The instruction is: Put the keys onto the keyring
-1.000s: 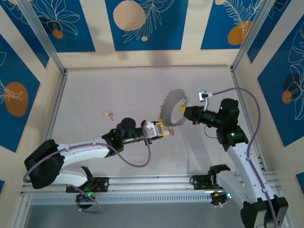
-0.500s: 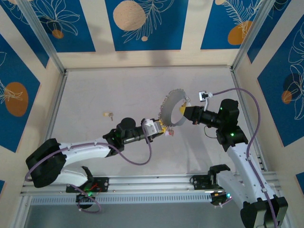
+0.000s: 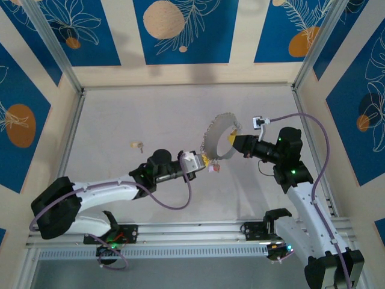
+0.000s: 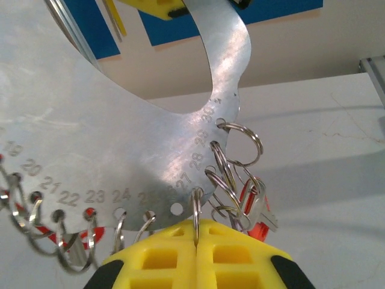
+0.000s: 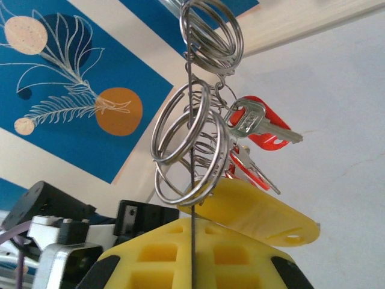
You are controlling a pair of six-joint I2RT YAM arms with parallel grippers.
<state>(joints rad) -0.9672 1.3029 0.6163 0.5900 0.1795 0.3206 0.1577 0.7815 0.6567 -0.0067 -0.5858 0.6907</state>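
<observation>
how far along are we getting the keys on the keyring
Done: red-headed keys hang from rings on the rim of the keyring. In hand: the right gripper clamps the keyring's edge; the left gripper is shut on a split ring at the rim. Left: what looks like one key lies loose on the table.

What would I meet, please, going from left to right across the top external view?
small loose key → left gripper → right gripper. The keyring is held by both grippers and overlaps them, so it is left out of the order.
</observation>
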